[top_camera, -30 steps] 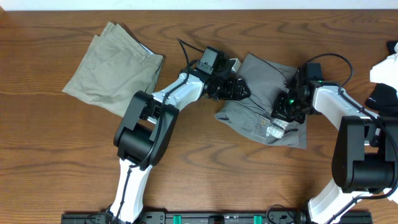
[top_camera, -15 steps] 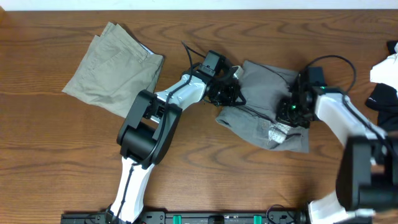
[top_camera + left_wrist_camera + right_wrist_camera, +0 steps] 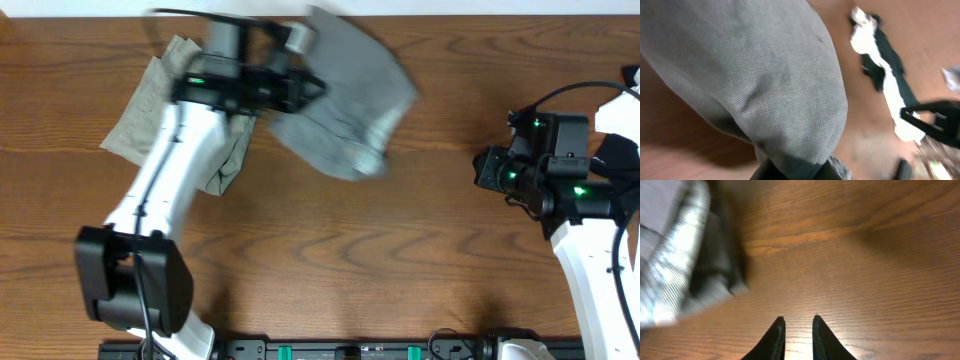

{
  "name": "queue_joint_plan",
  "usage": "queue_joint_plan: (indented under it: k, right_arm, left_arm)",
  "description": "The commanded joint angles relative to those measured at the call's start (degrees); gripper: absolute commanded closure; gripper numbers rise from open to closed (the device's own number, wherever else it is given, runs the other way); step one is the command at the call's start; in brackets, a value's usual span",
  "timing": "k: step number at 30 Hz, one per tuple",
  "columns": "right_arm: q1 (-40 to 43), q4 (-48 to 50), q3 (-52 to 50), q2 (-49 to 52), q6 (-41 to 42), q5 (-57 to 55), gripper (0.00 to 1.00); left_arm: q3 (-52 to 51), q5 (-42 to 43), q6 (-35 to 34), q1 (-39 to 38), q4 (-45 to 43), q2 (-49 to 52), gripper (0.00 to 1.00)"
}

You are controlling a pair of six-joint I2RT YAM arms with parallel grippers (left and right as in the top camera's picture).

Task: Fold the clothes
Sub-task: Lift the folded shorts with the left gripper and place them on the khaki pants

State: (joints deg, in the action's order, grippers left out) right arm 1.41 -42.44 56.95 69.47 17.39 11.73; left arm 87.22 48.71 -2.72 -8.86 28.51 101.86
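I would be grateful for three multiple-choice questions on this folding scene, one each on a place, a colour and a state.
1. Where are the grey shorts?
A. In the left gripper
B. Spread flat, untouched
C. On the floor

2. What colour is the garment lying at the far left of the table?
A. Red
B. Khaki-beige
C. Navy

3. What does the right gripper hold?
A. The shorts
B. A white cloth
C. Nothing

Answers: 1 A, the overhead view shows them bunched at that gripper. 2 B, it is plainly khaki. 3 C, the right wrist view shows only bare wood between its fingers.
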Motion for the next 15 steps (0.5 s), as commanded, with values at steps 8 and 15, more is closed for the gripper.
queue_joint_plan:
  k: [8,15]
  right_arm:
    - [0.44,-0.74,0.28,-0.96,0.42,0.22,0.86]
    - [0.46,-0.96,0.28,-0.96,0.42,2.25,0.87]
  left_arm:
    - [0.11,-16.13,11.39,20.44,10.56,4.59,0.94]
    - [0.11,-23.85,11.28,27.8,8.0,12.63,0.4]
